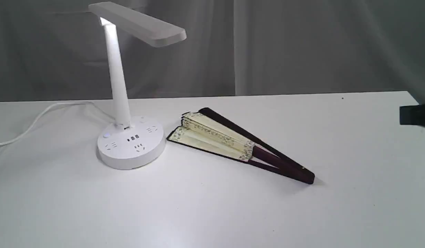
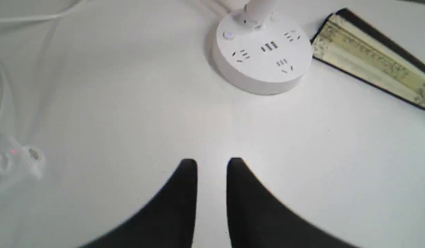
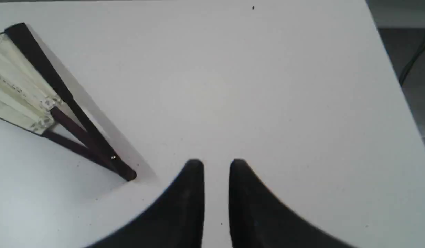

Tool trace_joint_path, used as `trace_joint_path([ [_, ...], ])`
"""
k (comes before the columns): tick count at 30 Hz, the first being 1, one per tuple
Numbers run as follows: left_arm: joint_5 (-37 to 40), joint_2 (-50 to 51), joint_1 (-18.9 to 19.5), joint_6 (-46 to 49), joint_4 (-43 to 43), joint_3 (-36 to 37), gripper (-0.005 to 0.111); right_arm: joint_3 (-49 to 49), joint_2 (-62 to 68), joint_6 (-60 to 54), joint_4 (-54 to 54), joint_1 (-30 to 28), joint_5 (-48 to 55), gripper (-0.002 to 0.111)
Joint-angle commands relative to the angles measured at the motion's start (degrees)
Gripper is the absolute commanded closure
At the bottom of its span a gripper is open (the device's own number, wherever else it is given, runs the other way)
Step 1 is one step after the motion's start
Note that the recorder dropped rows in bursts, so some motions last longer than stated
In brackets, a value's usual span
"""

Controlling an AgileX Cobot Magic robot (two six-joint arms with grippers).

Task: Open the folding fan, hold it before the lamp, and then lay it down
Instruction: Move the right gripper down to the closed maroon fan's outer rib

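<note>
One folding fan (image 1: pixel 215 136) lies flat on the white table (image 1: pixel 212 213), only slightly spread, its paper end just beside the base of the lamp (image 1: pixel 121 86) and its pivot end pointing right. The left gripper (image 2: pixel 212 165) and the right gripper (image 3: pixel 215 165) hang over bare tabletop with fingers drawn almost together, holding nothing, the right one near the fan's pivot. From outside, only a dark piece of the right arm (image 1: pixel 416 115) shows, cut by the picture's border, while broad bare table lies before the fan and the table's side edge runs near the right gripper.
</note>
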Motion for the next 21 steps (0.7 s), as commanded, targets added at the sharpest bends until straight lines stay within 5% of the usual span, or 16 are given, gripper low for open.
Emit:
trace_joint_path([
  [1,-2.0,5.5,-0.2,0.9,-0.4,-1.4,0.089,-0.3,3.2,-0.6,4.2,0.0,0.2,0.093],
  [13,-3.1,20.5,-0.3,4.6,-0.4,-6.7,0.089,-0.3,10.3,-18.3,19.7,0.0,2.7,0.093],
  [21,-2.6,26.9,-1.3,5.0,-0.4,-9.4,0.091,-0.3,13.0,-27.4,31.0,0.0,3.3,0.075],
])
